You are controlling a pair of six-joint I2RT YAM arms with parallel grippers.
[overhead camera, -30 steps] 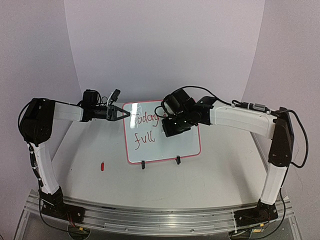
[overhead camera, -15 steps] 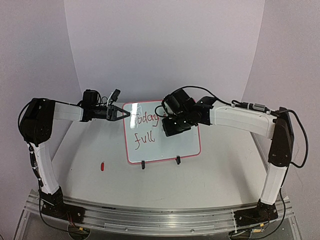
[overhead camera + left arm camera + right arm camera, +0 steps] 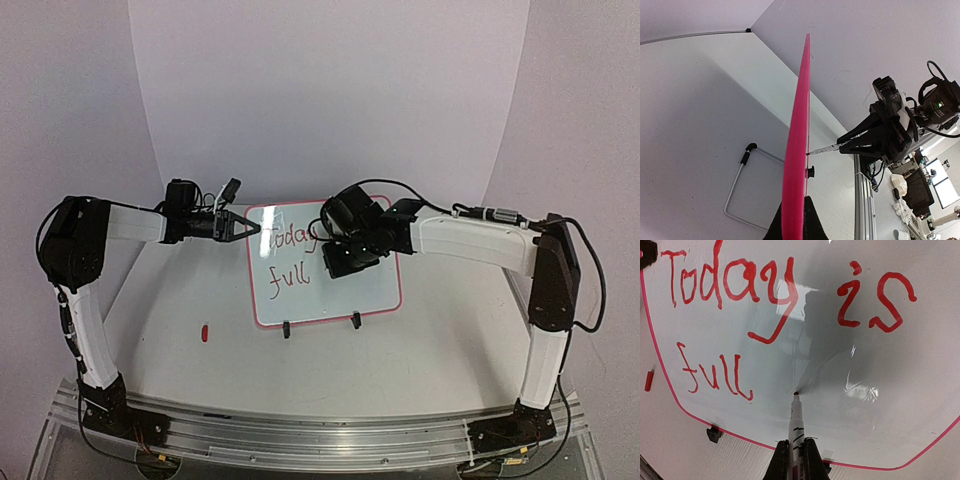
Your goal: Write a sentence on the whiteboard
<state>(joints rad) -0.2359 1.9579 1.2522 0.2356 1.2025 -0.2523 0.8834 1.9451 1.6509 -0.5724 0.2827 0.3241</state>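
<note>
The whiteboard (image 3: 345,295) stands upright on two black clip feet at the table's middle. Its red lettering (image 3: 730,287) reads "Today is" on top and "full" below. My left gripper (image 3: 250,229) is shut on the board's upper left edge; the left wrist view shows the pink frame (image 3: 797,150) edge-on between the fingers. My right gripper (image 3: 795,460) is shut on a white marker (image 3: 796,425). The marker's red tip touches the board just right of "full". In the top view the right gripper (image 3: 335,258) covers the right end of the top line.
A small red marker cap (image 3: 204,332) lies on the table left of the board. A bent wire stand (image 3: 747,182) lies behind the board in the left wrist view. Purple walls close off the back and sides.
The right arm has shifted a little left and down along the board with the marker. The left arm and the board have not moved.
</note>
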